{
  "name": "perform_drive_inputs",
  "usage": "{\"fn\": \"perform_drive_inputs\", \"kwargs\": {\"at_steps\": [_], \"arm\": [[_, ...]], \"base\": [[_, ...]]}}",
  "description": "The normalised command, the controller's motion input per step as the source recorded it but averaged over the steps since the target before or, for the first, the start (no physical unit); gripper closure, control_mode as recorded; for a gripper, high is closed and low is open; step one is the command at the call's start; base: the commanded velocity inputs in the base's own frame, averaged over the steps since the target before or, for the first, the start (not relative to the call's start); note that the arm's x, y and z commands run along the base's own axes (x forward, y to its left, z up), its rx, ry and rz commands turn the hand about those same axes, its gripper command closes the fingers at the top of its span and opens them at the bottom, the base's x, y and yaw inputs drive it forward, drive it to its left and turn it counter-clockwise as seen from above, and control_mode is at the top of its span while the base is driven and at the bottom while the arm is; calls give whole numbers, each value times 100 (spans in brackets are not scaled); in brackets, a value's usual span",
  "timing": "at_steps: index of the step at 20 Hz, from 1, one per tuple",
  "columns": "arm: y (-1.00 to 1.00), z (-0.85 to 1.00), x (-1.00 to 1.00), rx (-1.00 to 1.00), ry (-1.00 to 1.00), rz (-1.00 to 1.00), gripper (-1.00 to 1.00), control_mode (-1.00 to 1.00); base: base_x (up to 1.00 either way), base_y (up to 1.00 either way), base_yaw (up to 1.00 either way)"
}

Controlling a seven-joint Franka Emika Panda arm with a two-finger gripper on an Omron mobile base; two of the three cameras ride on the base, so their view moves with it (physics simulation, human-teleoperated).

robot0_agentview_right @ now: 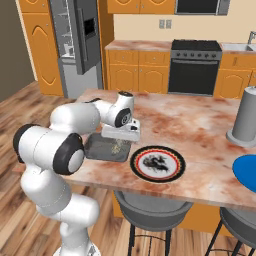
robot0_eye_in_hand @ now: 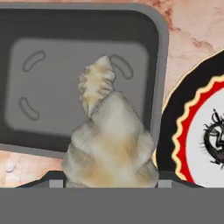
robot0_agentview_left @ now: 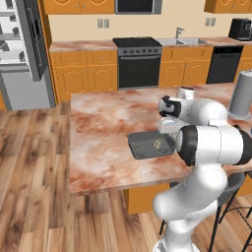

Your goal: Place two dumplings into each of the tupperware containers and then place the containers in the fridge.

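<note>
Gripper (robot0_eye_in_hand: 111, 183), jaws part-open on a dumpling (robot0_eye_in_hand: 111, 148), hovers over the dark grey tupperware container (robot0_eye_in_hand: 83, 26) (one dumpling (robot0_eye_in_hand: 97, 83) inside right of centre); second container and fridge (robot0_agentview_left: 27, 49) steps remain.

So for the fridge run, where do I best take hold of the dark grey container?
Probably by the raised rim of the dark grey container, coming straight down with one finger inside the wall and one outside. It lies flat and shallow on the counter, so the rim is the only edge to pinch. Use the wall away from the black-red rimmed plate, which crowds the opposite side.
</note>
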Motion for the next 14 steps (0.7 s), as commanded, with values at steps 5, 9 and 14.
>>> {"fn": "perform_drive_inputs", "kwargs": {"at_steps": [5, 9, 14], "arm": [[97, 3, 34, -2, 11, 0, 100, -100], [66, -19, 34, -5, 4, -1, 100, -100], [28, -56, 36, 0, 0, 0, 100, -100]], "base": [[0, 0, 0], [0, 0, 0], [0, 0, 0]]}}
